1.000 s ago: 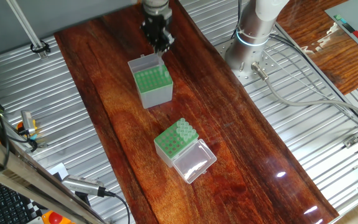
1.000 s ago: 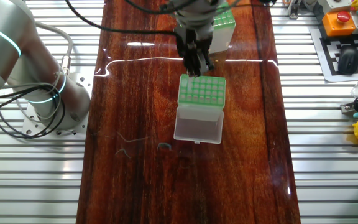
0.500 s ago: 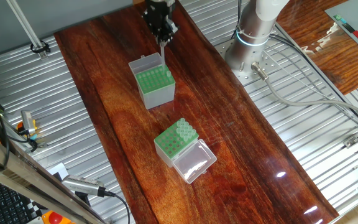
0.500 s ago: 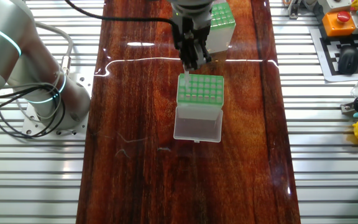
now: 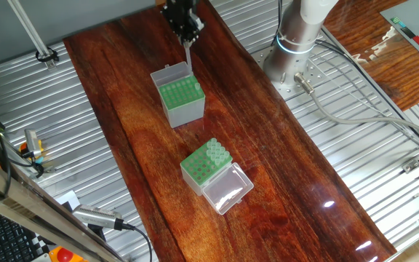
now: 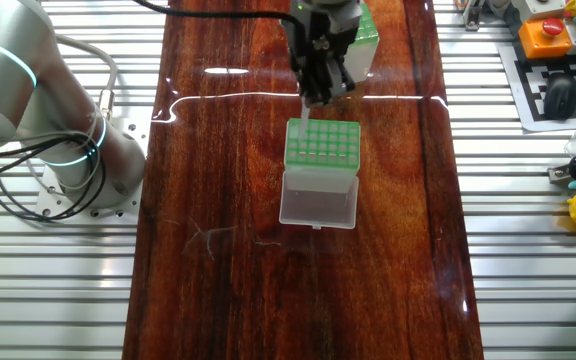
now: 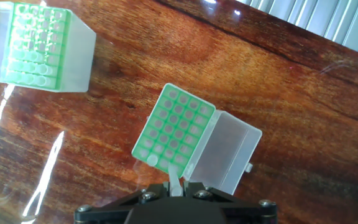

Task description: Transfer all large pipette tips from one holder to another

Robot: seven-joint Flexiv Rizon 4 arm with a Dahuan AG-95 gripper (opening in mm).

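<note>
I judge the job to be at an early stage. My gripper [image 7: 174, 188] is pinched narrow on one pipette tip [image 7: 174, 177], which hangs point-down just above the near corner of the shorter box [image 7: 176, 124], not yet seated in a hole. In the hand view nearly every hole in that box's green plate looks empty. One pale round collar [image 7: 151, 160] may already sit in the corner hole, though I cannot be sure. The taller box [image 5: 197, 169] stands well apart on the table [image 5: 122, 109] and carries a cluster of remaining tips [image 5: 216, 151] along one edge of its plate. Those make up most of the work left.

The tips are slim, pale, translucent cones with a wider round collar, and I expect them to be light and slippery. Both boxes have a matte green top plate with a regular grid of round holes. The shorter box has a clear hinged lid [image 7: 230, 155] lying open beside it, thin and glossy. The taller one has cloudy grey plastic walls. The tabletop is dark reddish wood, polished enough to throw glare.
</note>
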